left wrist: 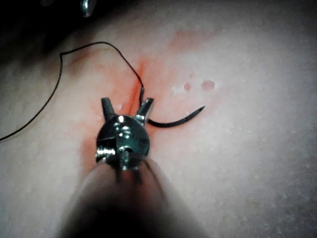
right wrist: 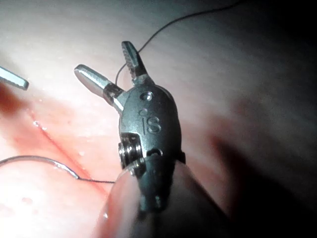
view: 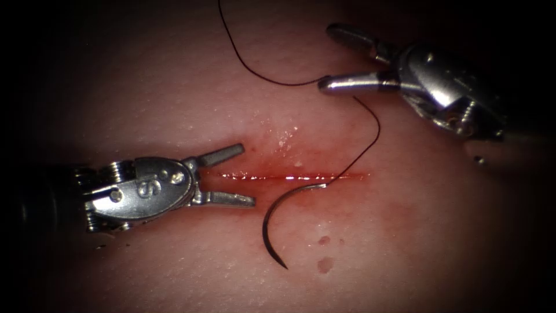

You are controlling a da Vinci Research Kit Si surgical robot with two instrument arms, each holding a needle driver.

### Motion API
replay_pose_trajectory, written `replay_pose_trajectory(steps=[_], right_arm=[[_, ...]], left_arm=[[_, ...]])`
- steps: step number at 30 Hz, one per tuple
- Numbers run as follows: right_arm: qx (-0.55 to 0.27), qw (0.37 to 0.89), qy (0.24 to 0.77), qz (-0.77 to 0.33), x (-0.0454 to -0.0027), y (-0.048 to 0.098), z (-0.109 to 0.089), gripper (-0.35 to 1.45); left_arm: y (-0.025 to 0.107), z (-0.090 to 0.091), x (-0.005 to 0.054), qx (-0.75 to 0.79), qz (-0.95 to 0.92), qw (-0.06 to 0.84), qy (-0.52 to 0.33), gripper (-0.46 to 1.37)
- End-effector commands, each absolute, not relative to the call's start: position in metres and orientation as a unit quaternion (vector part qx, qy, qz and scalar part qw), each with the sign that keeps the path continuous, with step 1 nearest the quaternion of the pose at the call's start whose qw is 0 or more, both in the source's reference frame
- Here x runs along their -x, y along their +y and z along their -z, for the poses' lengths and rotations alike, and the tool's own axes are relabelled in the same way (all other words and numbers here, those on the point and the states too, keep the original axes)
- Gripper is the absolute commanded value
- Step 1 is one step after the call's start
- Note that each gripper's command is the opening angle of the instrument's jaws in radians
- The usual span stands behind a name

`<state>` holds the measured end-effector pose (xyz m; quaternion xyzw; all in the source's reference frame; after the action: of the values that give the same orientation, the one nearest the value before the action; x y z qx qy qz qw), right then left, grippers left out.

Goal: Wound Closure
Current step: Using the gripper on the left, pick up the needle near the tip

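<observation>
The cut point(view: 289, 176) runs across the tissue point(view: 174, 69) as a thin red line. The curved needle point(view: 272, 214) lies free on the tissue just below the cut, its point toward the near edge and its thread end at the cut. Dark thread point(view: 260, 75) rises from that end, crosses the right tool's lower jaw and leaves at the top. My left tool point(view: 246, 175) stands open at the cut's left end, holding nothing. Up at the right, my right tool point(view: 326, 57) is wide open and empty. The left wrist view shows the left tool point(left wrist: 127, 102) beside the needle point(left wrist: 176, 120).
Red fluid stains the tissue around the cut, with two small spots point(view: 324, 265) below the needle. In the right wrist view the open right tool point(right wrist: 102, 57) has thread point(right wrist: 163, 27) running behind it, and one jaw of the left tool point(right wrist: 12, 78) shows nearby.
</observation>
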<state>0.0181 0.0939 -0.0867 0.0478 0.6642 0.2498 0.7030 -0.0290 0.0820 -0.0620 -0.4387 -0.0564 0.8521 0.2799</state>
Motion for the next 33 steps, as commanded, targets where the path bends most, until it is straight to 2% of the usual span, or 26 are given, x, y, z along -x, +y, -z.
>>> replay_pose_trajectory(steps=[1, 14, 33], right_arm=[[-0.049, 0.703, 0.665, -0.248, -0.0181, 0.0939, 0.0867, 1.12], [-0.049, 0.703, 0.665, -0.248, -0.0181, 0.0939, 0.0867, 1.12], [-0.049, 0.703, 0.665, -0.248, -0.0181, 0.0939, 0.0866, 1.12]], left_arm=[[0.082, 0.062, 0.029, 0.438, -0.853, 0.278, -0.054, 0.52], [0.0815, 0.0618, 0.0289, 0.439, -0.88, 0.163, -0.076, 0.57], [0.0808, 0.0615, 0.0299, 0.461, -0.86, -0.024, -0.217, 0.56]])
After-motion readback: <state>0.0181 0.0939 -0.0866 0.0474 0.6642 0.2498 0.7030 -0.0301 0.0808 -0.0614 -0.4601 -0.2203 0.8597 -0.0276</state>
